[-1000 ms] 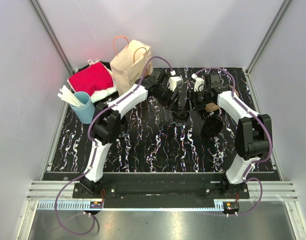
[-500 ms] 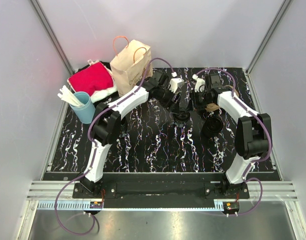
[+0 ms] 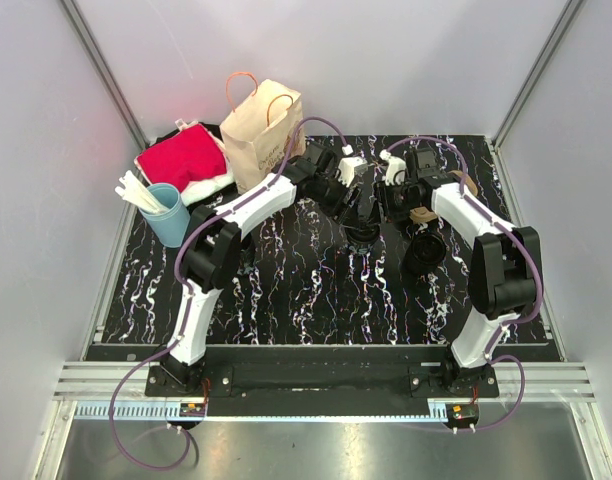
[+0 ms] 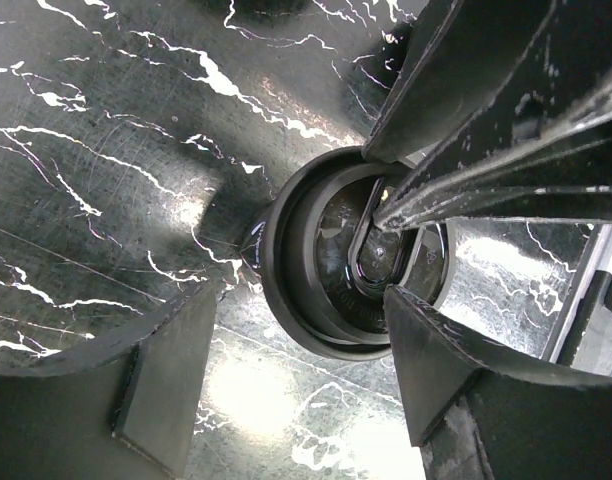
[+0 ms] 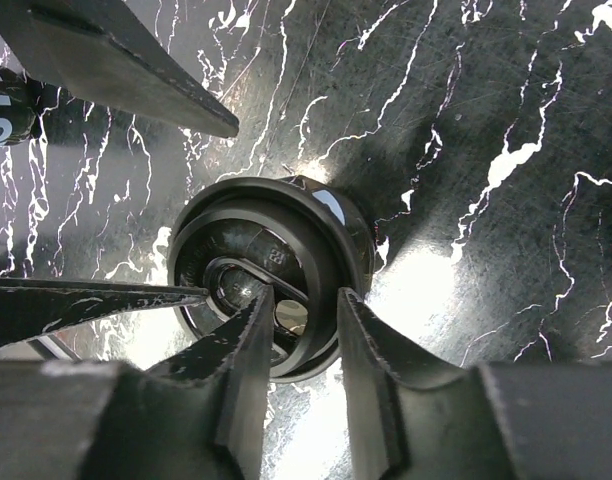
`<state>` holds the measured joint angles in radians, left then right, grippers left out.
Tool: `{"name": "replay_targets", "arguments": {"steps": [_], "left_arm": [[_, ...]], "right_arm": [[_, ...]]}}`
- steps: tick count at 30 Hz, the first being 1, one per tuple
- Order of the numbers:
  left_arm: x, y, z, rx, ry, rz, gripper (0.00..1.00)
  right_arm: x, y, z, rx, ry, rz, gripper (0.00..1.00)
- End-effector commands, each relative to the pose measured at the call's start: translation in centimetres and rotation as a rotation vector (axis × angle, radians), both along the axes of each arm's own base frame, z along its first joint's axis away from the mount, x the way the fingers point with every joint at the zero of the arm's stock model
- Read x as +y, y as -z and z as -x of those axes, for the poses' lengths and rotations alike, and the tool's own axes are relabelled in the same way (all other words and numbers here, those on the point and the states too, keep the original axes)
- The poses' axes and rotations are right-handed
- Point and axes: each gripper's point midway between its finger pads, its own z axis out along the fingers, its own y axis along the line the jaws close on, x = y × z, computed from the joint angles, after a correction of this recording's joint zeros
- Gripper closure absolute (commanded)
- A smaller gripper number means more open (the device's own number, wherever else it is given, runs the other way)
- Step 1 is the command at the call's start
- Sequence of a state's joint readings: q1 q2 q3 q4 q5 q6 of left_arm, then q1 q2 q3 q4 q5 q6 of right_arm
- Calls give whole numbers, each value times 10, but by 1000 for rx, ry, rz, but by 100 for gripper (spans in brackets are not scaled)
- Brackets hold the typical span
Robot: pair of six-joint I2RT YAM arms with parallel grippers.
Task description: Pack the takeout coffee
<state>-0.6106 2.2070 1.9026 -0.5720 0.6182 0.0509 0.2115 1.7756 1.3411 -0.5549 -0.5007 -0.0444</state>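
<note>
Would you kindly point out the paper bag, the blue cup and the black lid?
paper bag (image 3: 258, 148), top view, its front face.
blue cup (image 3: 173, 227), top view, its outer wall.
black lid (image 5: 331, 238), right wrist view, its raised rim.

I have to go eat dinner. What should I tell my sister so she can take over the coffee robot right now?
Left hand: open wide, one finger over the black round lidded coffee cup, the other outside its rim, not clamping it.
Right hand: fingers close together astride the lid's rim. I cannot tell if it is gripping.
Things: the cup stands mid-table on the black marbled tabletop. The brown paper bag with handles stands upright at the back left.
Done: nothing is packed; the cup is outside the bag.
Left: probably seat the lid, then lift the cup into the bag.
</note>
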Motion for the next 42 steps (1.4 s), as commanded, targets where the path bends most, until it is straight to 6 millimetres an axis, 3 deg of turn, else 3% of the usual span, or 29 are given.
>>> {"name": "replay_targets", "arguments": {"steps": [1, 11, 15, 21, 25, 32, 38, 41, 42], "left_arm": [[2, -7, 4, -36, 8, -4, 30], [0, -9, 3, -40, 7, -1, 30], [0, -9, 2, -41, 4, -2, 30], [1, -37, -13, -108, -16, 24, 24], [6, -63, -22, -163, -32, 47, 21], [24, -73, -14, -172, -9, 76, 20], [41, -50, 1, -149, 62, 94, 20], [43, -33, 6, -104, 94, 108, 20], [41, -30, 6, -102, 107, 116, 20]], "right_arm": [[2, -21, 3, -35, -18, 16, 59], [1, -44, 5, -68, -24, 14, 43], [1, -57, 5, -135, -80, 20, 31], [-3, -63, 12, -185, -181, -19, 18], [-4, -64, 25, -187, -261, -58, 18], [-14, -43, 46, -282, -443, 22, 13], [-15, -28, 61, -314, -584, 28, 19], [-14, -21, 64, -266, -585, 10, 29], [-13, -19, 67, -252, -587, 4, 37]]}}
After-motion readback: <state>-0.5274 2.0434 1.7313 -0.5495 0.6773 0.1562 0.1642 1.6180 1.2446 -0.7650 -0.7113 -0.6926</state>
